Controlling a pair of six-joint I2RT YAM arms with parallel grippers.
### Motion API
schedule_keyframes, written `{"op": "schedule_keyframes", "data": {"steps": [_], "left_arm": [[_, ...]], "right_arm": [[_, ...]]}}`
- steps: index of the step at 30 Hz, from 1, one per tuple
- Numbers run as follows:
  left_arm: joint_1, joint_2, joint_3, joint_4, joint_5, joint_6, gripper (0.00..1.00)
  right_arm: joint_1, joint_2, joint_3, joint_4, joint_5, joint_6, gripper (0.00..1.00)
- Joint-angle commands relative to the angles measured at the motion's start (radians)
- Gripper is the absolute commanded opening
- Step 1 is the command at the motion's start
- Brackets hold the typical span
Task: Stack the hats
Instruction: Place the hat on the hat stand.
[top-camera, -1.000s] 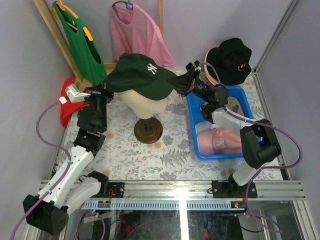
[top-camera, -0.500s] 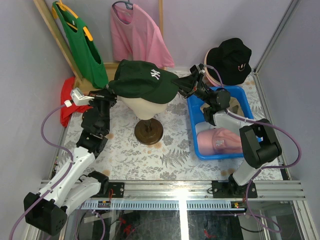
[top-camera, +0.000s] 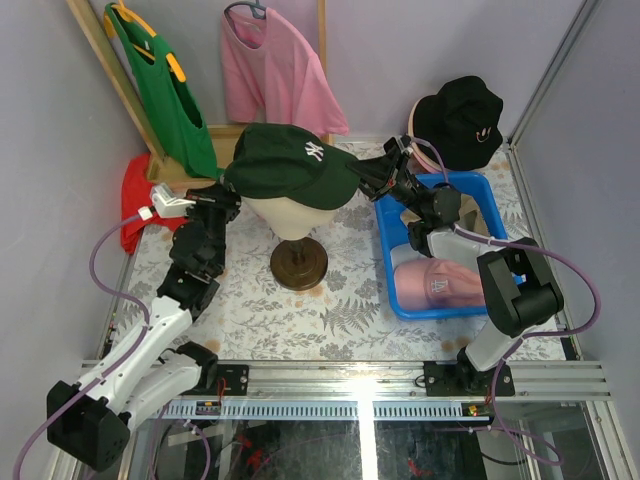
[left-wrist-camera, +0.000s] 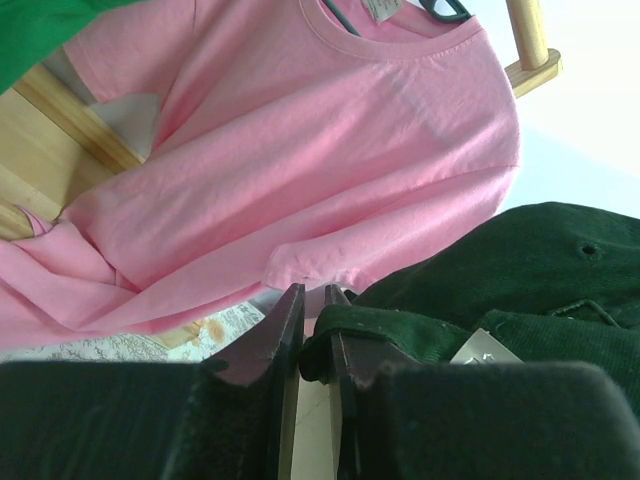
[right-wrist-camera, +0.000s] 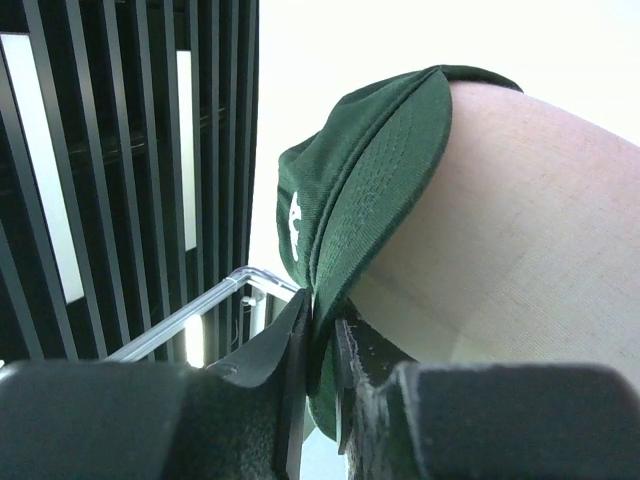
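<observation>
Well, the green cap (top-camera: 290, 165) sits on the dummy head (top-camera: 290, 212), brim pinched by the right gripper (right-wrist-camera: 320, 335), jaws nearly closed; left gripper (left-wrist-camera: 310, 320), a crack open, pinching its back edge

The green cap (top-camera: 290, 165), dark with a white logo, is sitting on the head (top-camera: 290, 215) near the middle of the worktop's (top-camera: 340, 310) far edge, with its brim pointing right. The black bucket hat (top-camera: 462, 115) is resting crown up in the far right corner, on a pink hat (top-camera: 425, 152) of which only the rim is showing. A pink cap (top-camera: 435, 280) is lying crown up in the bin (top-camera: 388, 265) by the right edge, and a tan cap (top-camera: 484, 212) is showing partly behind it.
</observation>
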Motion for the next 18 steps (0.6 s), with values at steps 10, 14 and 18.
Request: {"op": "schedule_keyframes", "data": {"steps": [10, 14, 18], "left_arm": [[-0.036, -0.003, -0.064, -0.095, -0.083, -0.036, 0.07], [-0.059, -0.003, -0.078, -0.102, -0.099, -0.051, 0.07], [-0.071, -0.002, -0.082, -0.108, -0.105, -0.056, 0.07]], "right_arm": [[-0.031, -0.011, -0.04, 0.089, 0.031, 0.244, 0.18], [-0.031, 0.013, -0.057, 0.109, 0.034, 0.249, 0.16], [-0.031, 0.021, -0.066, 0.118, 0.036, 0.246, 0.14]]}}
